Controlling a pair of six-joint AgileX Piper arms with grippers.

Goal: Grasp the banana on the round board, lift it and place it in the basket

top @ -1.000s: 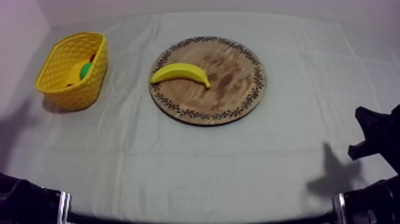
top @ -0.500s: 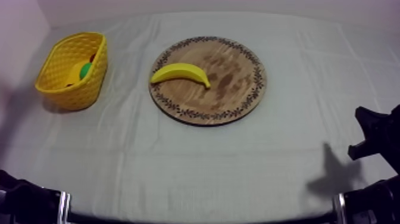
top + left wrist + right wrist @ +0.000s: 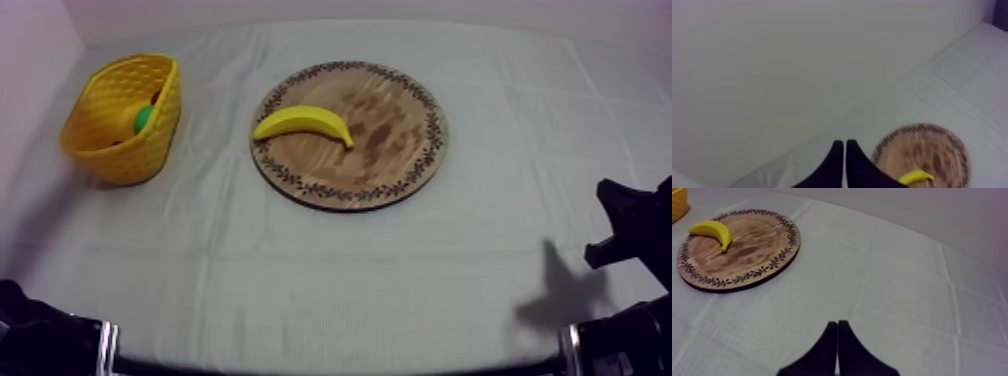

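The curved yellow toy banana (image 3: 303, 123) lies flat on the round wooden board with a dark patterned rim (image 3: 395, 150), on the half of the board nearer the basket. The yellow woven basket (image 3: 118, 155) stands well apart from the board, at my left side of the table, with a small green piece (image 3: 145, 118) inside it. Both rest on the grey-white cloth (image 3: 330, 270). My left gripper (image 3: 844, 143) has its black fingers pressed together in a narrow wedge and holds nothing, with the board beyond it. My right gripper (image 3: 837, 323) is likewise closed and holds nothing, over bare cloth away from the board.
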